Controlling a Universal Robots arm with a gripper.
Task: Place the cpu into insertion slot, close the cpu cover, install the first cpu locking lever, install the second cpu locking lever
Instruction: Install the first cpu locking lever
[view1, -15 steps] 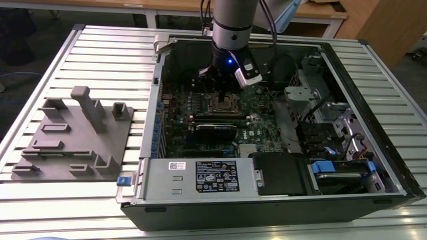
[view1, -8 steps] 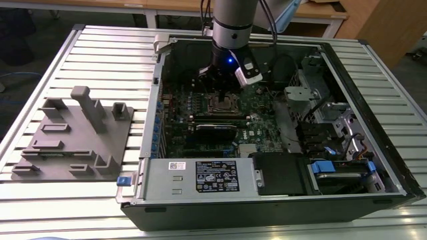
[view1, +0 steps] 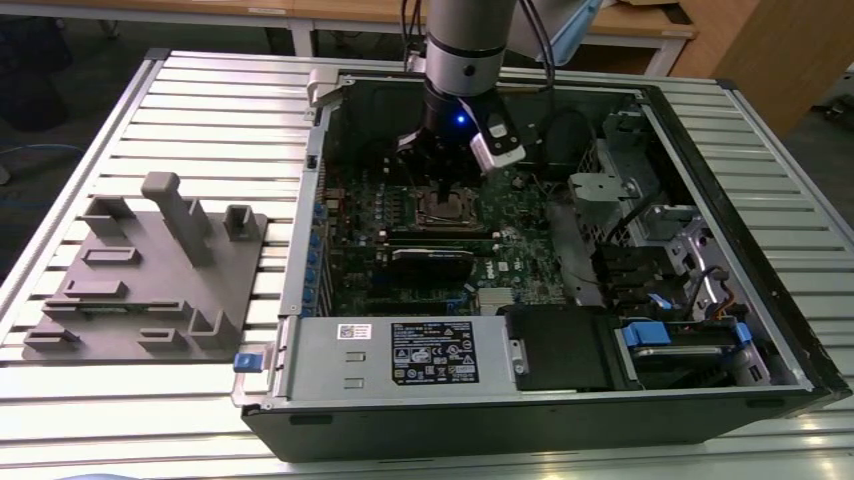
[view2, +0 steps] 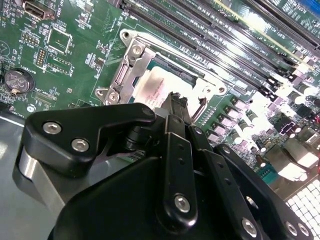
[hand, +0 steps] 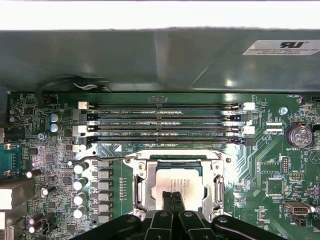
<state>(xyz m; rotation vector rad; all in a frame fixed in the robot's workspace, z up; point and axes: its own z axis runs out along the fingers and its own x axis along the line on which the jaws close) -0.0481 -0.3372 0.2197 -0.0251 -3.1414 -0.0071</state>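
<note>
The insertion slot (view1: 449, 210) is seen on the green motherboard inside an open computer case (view1: 534, 425), which is laid on a slatted table (view1: 214, 90). The cpu (hand: 189, 182) is seated in the insertion slot, its pale metal top showing through the square cut-out of the cpu cover (hand: 216, 186). In both wrist views the cover is seen lying flat around the chip. The gripper (hand: 172, 196) is held directly over the insertion slot, its two narrow black fingers pressed together with nothing seen between them. Their tips are set over the edge of the chip, but whether the chip is touched cannot be told. In the second wrist view a thin bent metal rod (view2: 201, 106) is seen just beside the fingertips at the rim of the insertion slot; whether it is latched cannot be told. Long memory slots (hand: 165, 125) run just beside the insertion slot, and a coin battery (hand: 299, 135) is mounted well apart from it. A grey fixture tray (view1: 147, 270) is laid outside the case, well apart from the insertion slot, toward the exterior view's left.
</note>
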